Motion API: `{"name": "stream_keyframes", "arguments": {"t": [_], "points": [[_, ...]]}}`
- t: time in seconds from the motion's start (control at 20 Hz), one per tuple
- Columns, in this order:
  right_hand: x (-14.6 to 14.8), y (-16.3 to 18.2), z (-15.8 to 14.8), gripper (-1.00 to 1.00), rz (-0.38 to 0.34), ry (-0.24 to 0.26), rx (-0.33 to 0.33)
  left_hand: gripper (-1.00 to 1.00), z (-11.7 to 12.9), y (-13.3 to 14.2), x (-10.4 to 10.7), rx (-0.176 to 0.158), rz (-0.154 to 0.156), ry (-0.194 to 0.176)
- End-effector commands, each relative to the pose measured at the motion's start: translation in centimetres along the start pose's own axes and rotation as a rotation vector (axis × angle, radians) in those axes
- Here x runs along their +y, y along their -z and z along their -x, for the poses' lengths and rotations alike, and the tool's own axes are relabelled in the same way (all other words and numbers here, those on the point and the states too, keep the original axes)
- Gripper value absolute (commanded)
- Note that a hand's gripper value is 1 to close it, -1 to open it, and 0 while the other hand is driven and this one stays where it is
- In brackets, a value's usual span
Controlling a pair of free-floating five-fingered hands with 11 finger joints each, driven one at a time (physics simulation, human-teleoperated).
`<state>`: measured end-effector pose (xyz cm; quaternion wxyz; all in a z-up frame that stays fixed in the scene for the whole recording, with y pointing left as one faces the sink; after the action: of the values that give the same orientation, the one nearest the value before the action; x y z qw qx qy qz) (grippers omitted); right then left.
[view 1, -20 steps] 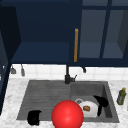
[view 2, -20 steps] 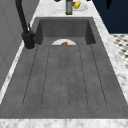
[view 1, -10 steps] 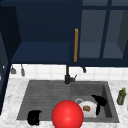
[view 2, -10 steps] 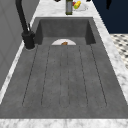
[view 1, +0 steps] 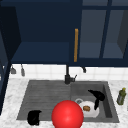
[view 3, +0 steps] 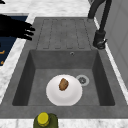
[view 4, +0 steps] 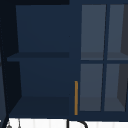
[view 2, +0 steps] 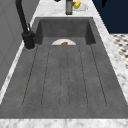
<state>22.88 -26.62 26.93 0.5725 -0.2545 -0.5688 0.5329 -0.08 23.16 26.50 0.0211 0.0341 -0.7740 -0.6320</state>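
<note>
The right hand (view 1: 97, 97), fingers relaxed and holding nothing, is seen above the white plate (view 1: 89, 109) in the sink basin (view 1: 106, 100). The plate, judged rigid, slippery and breakable, is best gripped at its rim. The left hand (view 1: 34, 117) is seen relaxed at the drainboard's front.

We see a round white plate (view 1: 90, 110) lying flat on the floor of the dark grey sink basin (view 1: 108, 100), at the right part of the sink in the front view. In the right side view the plate (view 3: 64, 91) sits near the middle of the basin floor, just beside the round metal drain (view 3: 82, 80). On the plate rests 1 small brown piece of food (view 3: 63, 84), oval and slightly tilted, a little above the plate's centre. In the left side view, the far rim of the plate (view 2: 63, 42) and a bit of the brown food (view 2: 64, 43) peek over the basin's near edge.
</note>
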Motion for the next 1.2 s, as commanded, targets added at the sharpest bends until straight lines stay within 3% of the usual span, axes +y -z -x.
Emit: {"name": "stream_keyframes", "arguments": {"t": [0.0,0.45,1.0,1.15], "points": [[-1.0,2.4,-0.2,-1.0,0.036,-0.013,-0.034,0.0,0.0,0.0,0.0,0.0,0.0,0.0],[-1.2,9.7,-2.5,-1.0,0.154,-0.044,-0.022,0.0,0.0,0.0,0.0,0.0,0.0,0.0],[0.7,20.3,-4.8,-1.0,0.261,-0.086,-0.017,0.0,0.0,0.0,0.0,0.0,0.0,0.0],[2.2,22.4,-4.2,-1.0,0.239,-0.126,-0.004,0.0,0.0,0.0,0.0,0.0,0.0,0.0]]}}
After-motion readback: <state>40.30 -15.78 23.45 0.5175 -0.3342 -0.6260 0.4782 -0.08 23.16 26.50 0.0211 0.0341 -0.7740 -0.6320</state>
